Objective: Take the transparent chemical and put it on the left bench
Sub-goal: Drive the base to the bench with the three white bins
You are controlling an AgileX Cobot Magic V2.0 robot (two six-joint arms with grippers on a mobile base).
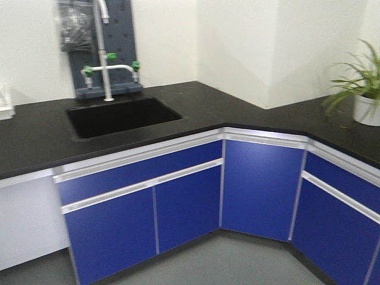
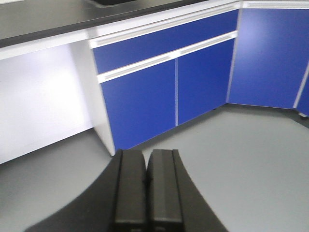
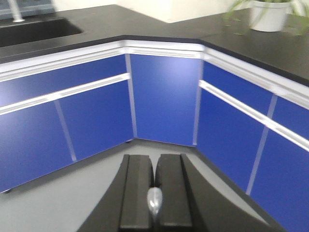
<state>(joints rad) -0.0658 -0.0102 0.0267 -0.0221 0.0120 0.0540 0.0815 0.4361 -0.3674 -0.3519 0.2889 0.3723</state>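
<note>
My right gripper (image 3: 155, 166) is shut on the transparent chemical (image 3: 154, 202), a colourless translucent dropper whose rounded bulb shows between the black fingers. It hangs over the grey floor in front of the blue corner cabinets. My left gripper (image 2: 146, 162) is shut and empty, also over the floor facing the blue cabinets. Neither gripper shows in the front view. The left bench with three white bins is mostly out of view. The black countertop (image 1: 225, 107) ahead holds a sink.
A black sink (image 1: 122, 116) with a tap (image 1: 107, 65) with green knobs sits in the counter at left. A potted plant (image 1: 365, 98) stands on the right counter, also in the right wrist view (image 3: 270, 12). Blue cabinet doors (image 1: 261, 184) line the corner. Grey floor (image 1: 225, 264) lies below.
</note>
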